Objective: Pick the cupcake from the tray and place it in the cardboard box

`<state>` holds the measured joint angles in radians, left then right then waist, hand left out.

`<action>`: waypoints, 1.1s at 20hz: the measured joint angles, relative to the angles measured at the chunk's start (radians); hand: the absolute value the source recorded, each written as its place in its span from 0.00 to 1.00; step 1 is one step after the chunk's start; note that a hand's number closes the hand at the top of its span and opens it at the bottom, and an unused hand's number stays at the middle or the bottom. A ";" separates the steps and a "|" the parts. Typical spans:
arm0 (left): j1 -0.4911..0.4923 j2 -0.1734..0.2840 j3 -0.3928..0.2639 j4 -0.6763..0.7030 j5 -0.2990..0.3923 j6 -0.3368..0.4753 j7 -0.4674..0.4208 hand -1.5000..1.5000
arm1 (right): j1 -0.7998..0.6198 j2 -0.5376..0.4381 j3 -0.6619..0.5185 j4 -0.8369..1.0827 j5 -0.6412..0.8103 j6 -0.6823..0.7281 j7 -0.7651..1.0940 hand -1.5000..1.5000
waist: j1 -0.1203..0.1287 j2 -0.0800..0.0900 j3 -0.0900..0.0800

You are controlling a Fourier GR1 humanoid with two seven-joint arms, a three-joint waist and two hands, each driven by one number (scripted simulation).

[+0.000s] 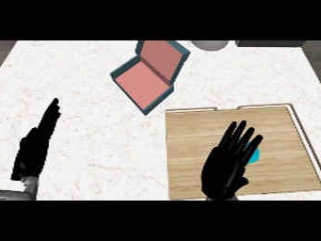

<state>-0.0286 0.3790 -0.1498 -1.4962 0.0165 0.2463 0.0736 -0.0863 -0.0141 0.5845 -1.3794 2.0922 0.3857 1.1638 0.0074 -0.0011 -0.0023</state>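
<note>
Head view, steeply down on a pale marbled bench [86, 122]. One wooden tray [190, 141] at lower right, raised rim all round. Over its middle, the right hand [227, 164], fingers straight and spread, released, grasping nothing. Level with the lower fingers, at the right edge of the hand, one small turquoise patch: the cupcake [256, 155], mostly hidden, resting on the tray under the hand or just beside it; whether touched or not, impossible to tell. One cardboard box [149, 75] up and to the left of the tray, lying open, teal outside, salmon-pink inside, flap tilted up at the far side; near the tray's far left corner but apart from it. Left hand [37, 141] at the view's left, fingers straight and pointing up, open and at rest, holding nothing, well apart from tray and box. At the far edge, one grey rounded object [209, 45] and one dark slab [270, 43], both cut off, unidentified. Count: one cupcake, one tray, one box, two hands. Handling, as a judgement: probably light, soft on top, easily crushed or tipped; best taken low round the wrapper's sides between thumb and fingers, kept upright, never pressed from above.
</note>
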 measured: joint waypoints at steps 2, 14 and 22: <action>-0.001 -0.005 -0.001 -0.003 -0.004 -0.003 0.000 0.50 | -0.006 0.003 -0.005 0.013 -0.001 -0.004 0.006 0.00 | 0.000 -0.001 -0.001; 0.027 -0.018 0.007 -0.049 -0.027 -0.011 0.025 0.50 | -0.026 0.012 -0.031 0.053 -0.005 -0.022 0.008 0.00 | 0.000 -0.007 -0.006; 0.058 -0.023 0.013 -0.085 -0.041 -0.021 0.027 0.50 | -0.048 0.014 -0.084 0.068 -0.002 -0.034 -0.009 0.00 | 0.004 -0.009 -0.006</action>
<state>0.0296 0.3564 -0.1365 -1.5807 -0.0242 0.2257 0.1007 -0.1347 0.0003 0.5005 -1.3111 2.0903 0.3521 1.1544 0.0110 -0.0102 -0.0083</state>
